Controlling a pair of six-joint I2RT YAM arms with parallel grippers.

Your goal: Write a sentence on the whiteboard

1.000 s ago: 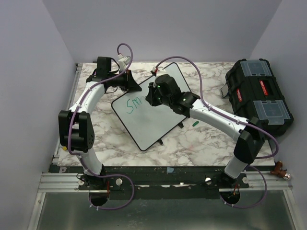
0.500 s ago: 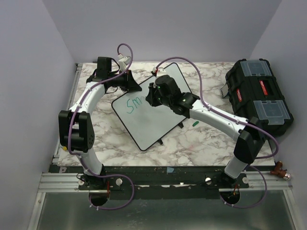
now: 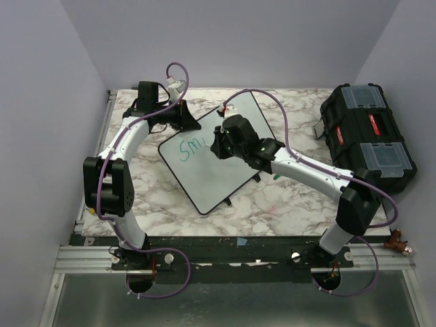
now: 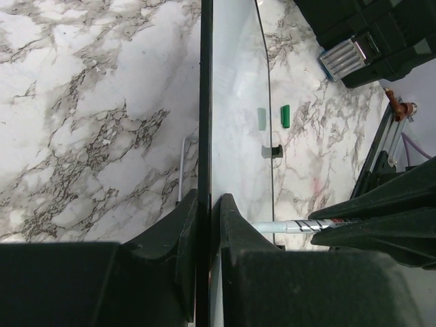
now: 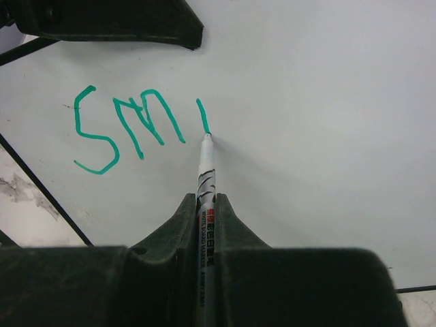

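WALLS: back wall [image 3: 231,41], left wall [image 3: 41,102] and right wall [image 3: 409,61], plain pale lilac, matt | TABLE: table [image 3: 272,204] with white marble-pattern top, grey veining, reaching the back wall | NEAR EDGE: aluminium rail [image 3: 231,262] across the front, dull grey panel [image 3: 238,303] below it | LIGHT: even, diffuse, soft shadows.

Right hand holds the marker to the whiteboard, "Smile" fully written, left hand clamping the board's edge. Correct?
Not quite: the right wrist view shows the sentence only at "Sm" plus one stroke of the next letter. The rest holds: the right hand presses the marker to the whiteboard, and the left hand clamps its edge.
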